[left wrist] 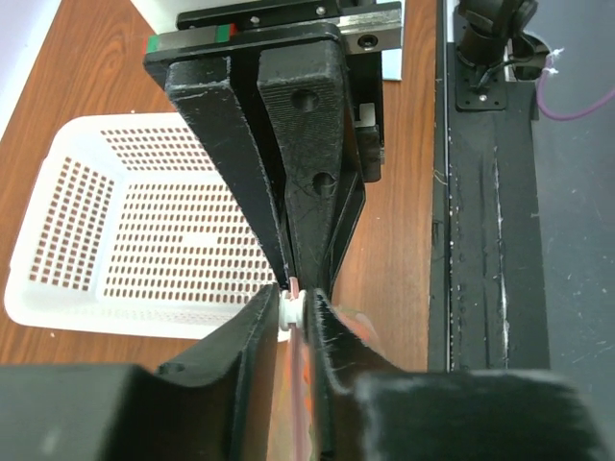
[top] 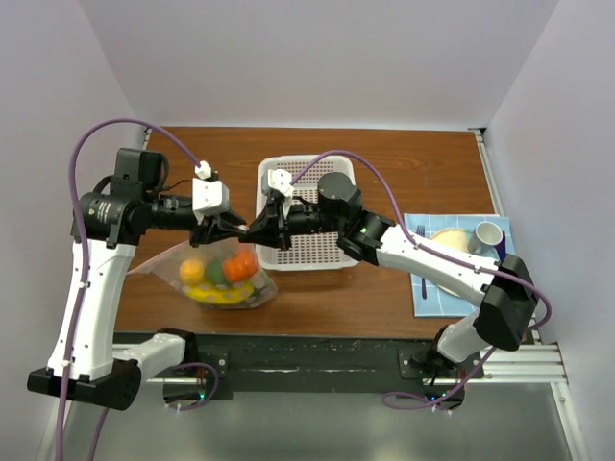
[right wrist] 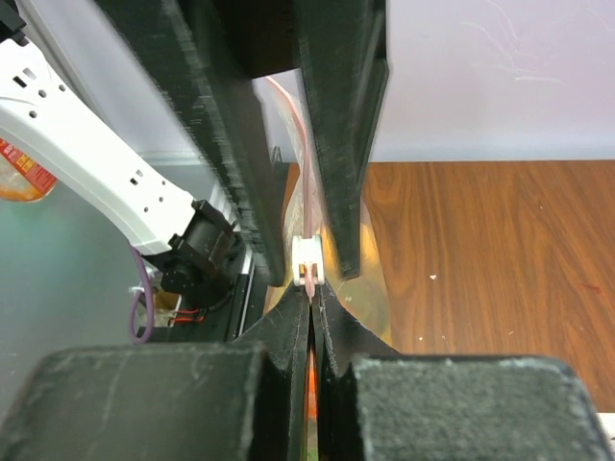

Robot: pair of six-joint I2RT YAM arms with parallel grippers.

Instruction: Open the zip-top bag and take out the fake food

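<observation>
**Both jaws on the bag's top edge, food still inside**

My left jaws and right jaws meet tip to tip above the surface (top: 404, 168), just off the near-left corner of the white basket (top: 309, 164). The right jaws are pinched tight; the left ones still have a small gap.

In the left wrist view, my left jaws grip a small white piece (left wrist: 290, 310) on the top edge of the zip-top bag (top: 159, 266). In the right wrist view, my right jaws clamp the pinkish strip of that same edge just beside the white piece (right wrist: 307, 257).

The bag hangs from this shared grip and slopes down toward the near edge of the surface, left of centre. I cannot tell whether its bottom rests on the surface.

The fake food (top: 223, 279) sits bunched in the low part of the bag: a yellow banana (top: 221, 295), an orange piece (top: 240, 265), a green piece and a small yellow one.

A plate (top: 448, 240) and a mug (top: 487, 234) stand on a blue mat (top: 434, 291) at the right edge.
</observation>
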